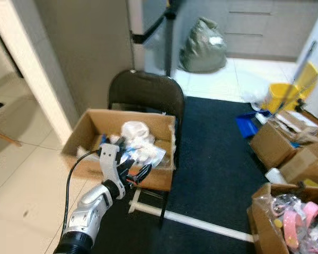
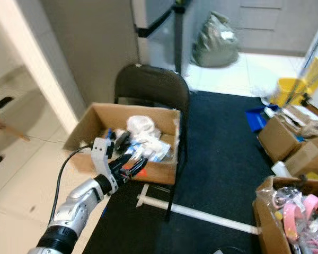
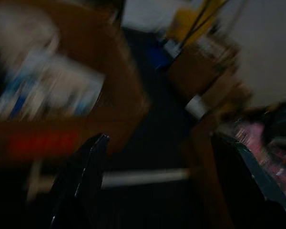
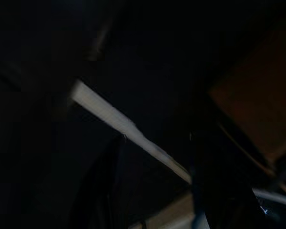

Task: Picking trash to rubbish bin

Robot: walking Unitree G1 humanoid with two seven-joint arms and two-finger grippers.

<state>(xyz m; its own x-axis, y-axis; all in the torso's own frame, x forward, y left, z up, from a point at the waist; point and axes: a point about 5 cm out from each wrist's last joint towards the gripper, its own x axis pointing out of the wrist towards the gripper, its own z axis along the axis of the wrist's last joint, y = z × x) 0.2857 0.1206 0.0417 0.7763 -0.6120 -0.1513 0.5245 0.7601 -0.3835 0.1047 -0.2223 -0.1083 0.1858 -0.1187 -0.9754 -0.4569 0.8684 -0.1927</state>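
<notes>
An open cardboard box (image 1: pixel 78 138) rests on a black folding chair (image 1: pixel 146 91). Inside it lies trash (image 1: pixel 140 141): crumpled white plastic, wrappers and blue-printed packets. My left gripper (image 1: pixel 138 173) is raised at the box's front wall, level with its rim. In the blurred left wrist view the left gripper (image 3: pixel 162 191) is open with nothing between its fingers, and the box's front wall (image 3: pixel 62 138) is close ahead. The right wrist view is very dark. There my right gripper (image 4: pixel 155 195) hangs open over dark carpet and a white strip (image 4: pixel 119 121).
A white strip (image 1: pixel 201 223) lies on the dark carpet (image 1: pixel 217 159) beside the chair. Cardboard boxes (image 1: pixel 278 144) and a box of pink items (image 1: pixel 289 222) stand at the right. A yellow bucket (image 1: pixel 282 96), blue dustpan (image 1: pixel 249 125) and green bag (image 1: pixel 203 46) are farther back.
</notes>
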